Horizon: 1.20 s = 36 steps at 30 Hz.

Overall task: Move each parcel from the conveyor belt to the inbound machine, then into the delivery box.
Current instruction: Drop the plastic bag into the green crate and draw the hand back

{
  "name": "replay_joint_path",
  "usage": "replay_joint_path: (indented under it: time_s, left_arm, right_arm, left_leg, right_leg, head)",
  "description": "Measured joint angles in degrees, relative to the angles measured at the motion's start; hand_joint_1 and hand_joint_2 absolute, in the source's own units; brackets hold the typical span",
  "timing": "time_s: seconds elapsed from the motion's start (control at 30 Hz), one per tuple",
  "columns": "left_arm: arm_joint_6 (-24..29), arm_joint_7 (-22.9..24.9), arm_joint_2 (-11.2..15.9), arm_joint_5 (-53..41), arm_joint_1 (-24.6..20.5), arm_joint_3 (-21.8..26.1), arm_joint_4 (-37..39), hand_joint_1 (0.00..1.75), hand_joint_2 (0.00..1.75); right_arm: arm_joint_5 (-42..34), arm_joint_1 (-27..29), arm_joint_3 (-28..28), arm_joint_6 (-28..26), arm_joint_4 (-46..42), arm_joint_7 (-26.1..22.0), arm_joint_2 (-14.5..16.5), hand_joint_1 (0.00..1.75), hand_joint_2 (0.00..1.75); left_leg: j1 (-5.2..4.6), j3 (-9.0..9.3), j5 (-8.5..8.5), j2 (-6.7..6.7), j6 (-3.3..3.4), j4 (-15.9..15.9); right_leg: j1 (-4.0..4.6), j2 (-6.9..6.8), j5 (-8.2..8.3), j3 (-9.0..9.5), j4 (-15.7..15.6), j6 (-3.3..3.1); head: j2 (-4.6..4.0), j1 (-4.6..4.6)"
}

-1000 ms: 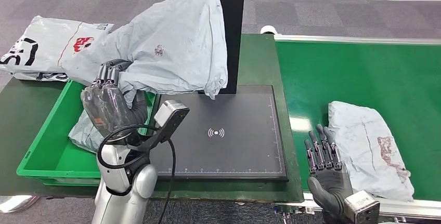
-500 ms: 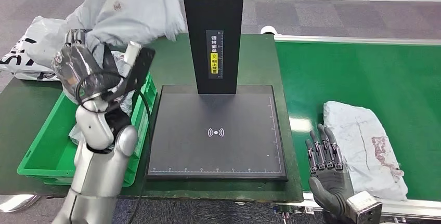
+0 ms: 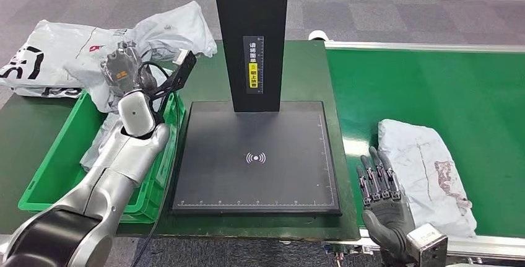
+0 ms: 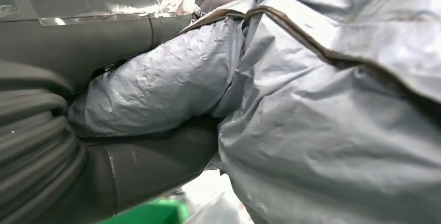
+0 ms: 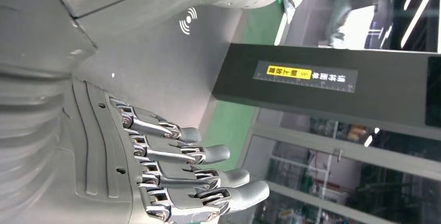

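Grey parcel (image 3: 167, 31), gripped by the left hand (image 3: 121, 69), hangs over the delivery box (image 3: 56, 174) at ten o'clock, unreleased; right hand (image 3: 384, 196) open beside the belt parcel (image 3: 427, 174), untouched.

The left arm reaches far forward, its hand (image 3: 122, 67) gripping something grey; the right hand (image 3: 382, 194) waits low, fingers straight and apart.

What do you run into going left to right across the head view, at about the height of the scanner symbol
Green delivery box → left arm → black scanner pad → right hand → grey parcel on the green conveyor belt.
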Motion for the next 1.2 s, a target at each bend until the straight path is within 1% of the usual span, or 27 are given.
replay_joint_path:
  time_s: [0.1,0.2,0.3,0.43,0.67,1.03,1.1,1.2]
  left_arm:
    - [-0.25,0.85,0.54,0.00,-0.68,0.35,6.45,1.75,1.75]
    - [-2.47,1.31,1.09,0.00,-0.97,0.79,11.22,1.75,1.75]
    - [-4.97,1.45,2.04,0.00,-1.05,1.91,14.25,1.75,1.75]
    - [-6.18,1.47,3.67,0.00,-1.13,4.02,16.26,1.75,1.75]
    - [-8.47,1.48,7.38,0.00,-1.03,10.67,17.04,1.75,1.75]
    - [-8.85,1.47,9.05,0.00,-0.65,14.60,16.73,1.75,1.75]
    - [-9.03,1.47,9.39,0.00,0.03,15.84,15.25,1.75,1.75]
    - [-10.09,1.47,9.69,-0.01,2.20,17.47,10.42,1.75,1.75]
  right_arm:
    - [0.30,-0.82,0.00,0.25,0.65,0.08,0.00,0.00,1.75]
    - [0.39,-1.66,0.00,0.26,1.37,0.25,0.00,0.00,1.75]
    - [0.40,-2.49,0.00,0.13,2.12,0.37,-0.01,0.00,1.75]
    - [0.44,-3.30,0.00,-0.10,3.09,0.42,-0.04,0.00,1.75]
    - [0.75,-4.34,0.00,-0.68,4.44,0.61,-0.11,0.00,1.75]
    - [0.93,-4.89,0.00,-1.10,5.16,0.64,-0.11,0.00,1.75]
    - [0.98,-4.89,0.00,-1.40,5.19,0.67,-0.11,0.00,1.75]
    - [1.01,-4.86,0.00,-1.57,5.19,0.74,-0.11,0.00,1.75]
  left_leg:
    - [0.01,0.00,0.00,-0.01,0.00,0.00]
    - [0.01,-0.02,0.00,-0.01,0.00,0.00]
    - [0.01,-0.03,0.01,-0.01,0.00,0.00]
    - [0.01,-0.03,0.00,0.00,0.00,-0.01]
    - [0.10,-0.04,0.03,-0.02,-0.04,-0.01]
    - [0.11,-0.04,0.03,-0.04,-0.05,-0.01]
    - [0.11,-0.04,0.02,-0.03,-0.06,-0.01]
    - [0.12,-0.04,0.02,-0.03,-0.07,-0.01]
  right_leg:
    - [0.00,0.00,0.00,0.00,0.01,-0.01]
    - [0.00,-0.01,-0.01,0.00,0.01,-0.01]
    - [0.00,-0.01,-0.01,0.00,0.02,-0.01]
    - [0.00,0.00,-0.01,-0.01,0.02,-0.01]
    - [0.09,-0.02,-0.03,-0.04,0.03,-0.04]
    - [0.10,-0.02,-0.03,-0.01,0.02,-0.06]
    - [0.11,-0.02,-0.04,-0.03,0.02,-0.06]
    - [0.12,-0.02,-0.05,-0.04,0.02,-0.08]
  head:
    - [0.00,0.00]
    - [0.00,0.00]
    - [0.00,0.00]
    - [0.00,0.00]
    - [0.00,0.00]
    - [0.00,0.00]
    - [0.00,0.00]
    - [0.00,0.00]
